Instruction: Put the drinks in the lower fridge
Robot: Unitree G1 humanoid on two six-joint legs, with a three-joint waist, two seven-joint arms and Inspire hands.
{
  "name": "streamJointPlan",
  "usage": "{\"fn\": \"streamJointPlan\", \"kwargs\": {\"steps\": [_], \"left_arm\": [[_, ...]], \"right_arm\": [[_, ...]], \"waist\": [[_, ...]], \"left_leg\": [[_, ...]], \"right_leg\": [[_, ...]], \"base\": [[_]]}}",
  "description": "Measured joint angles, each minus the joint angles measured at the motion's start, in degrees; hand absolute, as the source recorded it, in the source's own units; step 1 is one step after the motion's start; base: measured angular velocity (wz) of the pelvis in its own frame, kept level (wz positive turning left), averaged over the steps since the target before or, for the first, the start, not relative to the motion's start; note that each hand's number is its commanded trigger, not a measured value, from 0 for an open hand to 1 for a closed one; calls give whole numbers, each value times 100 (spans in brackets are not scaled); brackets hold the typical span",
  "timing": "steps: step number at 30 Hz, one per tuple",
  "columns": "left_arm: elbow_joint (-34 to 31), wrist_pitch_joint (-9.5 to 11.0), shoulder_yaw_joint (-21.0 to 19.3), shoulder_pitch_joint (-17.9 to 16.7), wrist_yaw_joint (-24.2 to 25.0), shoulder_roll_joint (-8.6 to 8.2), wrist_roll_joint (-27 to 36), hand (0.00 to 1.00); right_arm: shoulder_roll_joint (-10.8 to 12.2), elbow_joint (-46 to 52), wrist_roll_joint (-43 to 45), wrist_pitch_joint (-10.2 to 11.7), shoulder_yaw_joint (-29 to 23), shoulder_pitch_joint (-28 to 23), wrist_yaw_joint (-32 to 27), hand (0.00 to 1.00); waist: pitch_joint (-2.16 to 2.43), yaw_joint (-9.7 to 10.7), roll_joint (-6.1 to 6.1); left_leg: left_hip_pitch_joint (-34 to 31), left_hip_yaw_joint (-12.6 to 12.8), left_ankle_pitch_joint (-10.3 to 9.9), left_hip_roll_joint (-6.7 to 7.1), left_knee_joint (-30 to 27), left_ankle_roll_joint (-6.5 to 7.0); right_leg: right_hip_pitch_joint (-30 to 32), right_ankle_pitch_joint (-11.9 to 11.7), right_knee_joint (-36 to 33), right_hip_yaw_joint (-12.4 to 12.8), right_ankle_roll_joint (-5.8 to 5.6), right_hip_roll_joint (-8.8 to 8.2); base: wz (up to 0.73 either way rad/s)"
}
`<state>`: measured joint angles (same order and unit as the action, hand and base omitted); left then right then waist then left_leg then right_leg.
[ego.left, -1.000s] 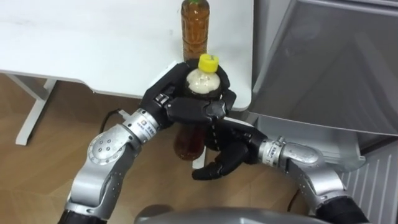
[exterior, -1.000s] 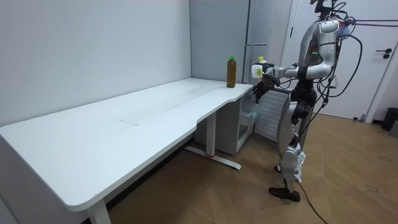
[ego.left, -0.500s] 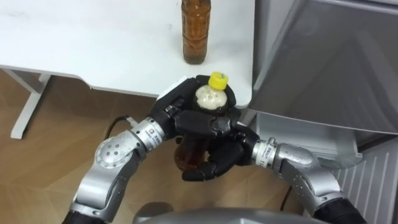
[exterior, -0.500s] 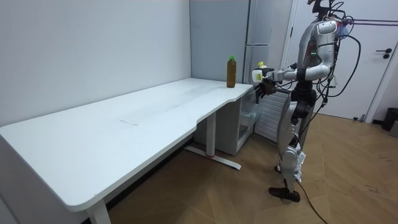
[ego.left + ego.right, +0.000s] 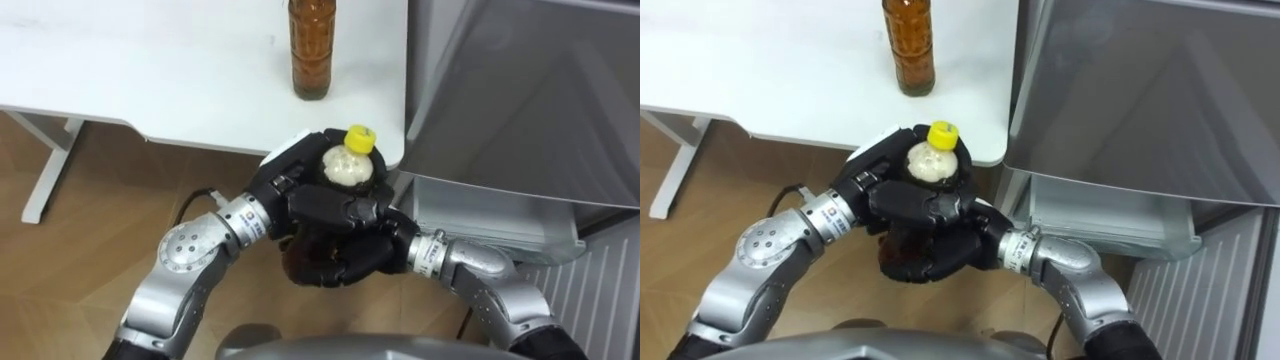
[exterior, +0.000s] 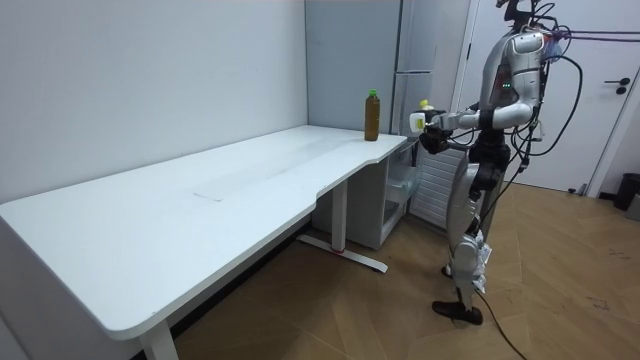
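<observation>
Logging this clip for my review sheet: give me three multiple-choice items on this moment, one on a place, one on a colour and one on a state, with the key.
1. Where does the amber plastic bottle with the green cap stand?
A. on the white table, near its corner
B. on a chair
C. on a shelf

2. What colour is the cap of the dark-drink plastic bottle that the robot holds?
A. red
B. yellow
C. blue

3. How are the left hand and the right hand?
A. both open and apart
B. both curled round the held bottle
C. one holds, one hangs down

Key: 1 A, its base rests on the tabletop; 2 B, the yellow cap sticks up above the fingers; 3 B, dark fingers wrap the bottle from both sides.
</observation>
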<state>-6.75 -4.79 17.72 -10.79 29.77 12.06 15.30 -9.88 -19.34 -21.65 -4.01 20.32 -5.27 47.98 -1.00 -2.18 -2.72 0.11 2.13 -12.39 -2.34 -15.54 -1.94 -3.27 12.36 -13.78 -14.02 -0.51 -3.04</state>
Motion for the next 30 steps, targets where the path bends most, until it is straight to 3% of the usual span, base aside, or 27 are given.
{"fn": "streamJointPlan", "kwargs": {"steps": [11, 12, 15, 30], "left_arm": [[149, -3, -5, 0, -65, -127, 92, 100], [149, -3, 2, 0, -65, -131, 92, 88], [150, -3, 20, 0, -65, -137, 75, 0], [202, 39, -28, 2, -137, -38, 69, 0]], "right_arm": [[10, 0, 1, 28, 102, -36, -53, 100], [11, 0, 1, 28, 106, -36, -67, 100], [20, 0, 1, 27, 110, -36, -92, 100], [-4, -115, -69, 15, 246, -64, -83, 100]], "waist": [[16, 6, -30], [13, 5, -35], [10, 5, -41], [-6, 21, -25]], "left_leg": [[-25, 1, 3, 1, -11, 1], [-26, 1, 3, 1, -11, 1], [-32, 1, 2, 1, -14, 2], [-37, 1, 2, 2, -13, 1]], "right_leg": [[6, -6, -10, 37, 8, 2], [8, -6, -10, 39, 9, 2], [14, -6, -13, 44, 9, 3], [24, -6, 3, 93, 9, 9]], "base": [[0], [0], [0], [0]]}}
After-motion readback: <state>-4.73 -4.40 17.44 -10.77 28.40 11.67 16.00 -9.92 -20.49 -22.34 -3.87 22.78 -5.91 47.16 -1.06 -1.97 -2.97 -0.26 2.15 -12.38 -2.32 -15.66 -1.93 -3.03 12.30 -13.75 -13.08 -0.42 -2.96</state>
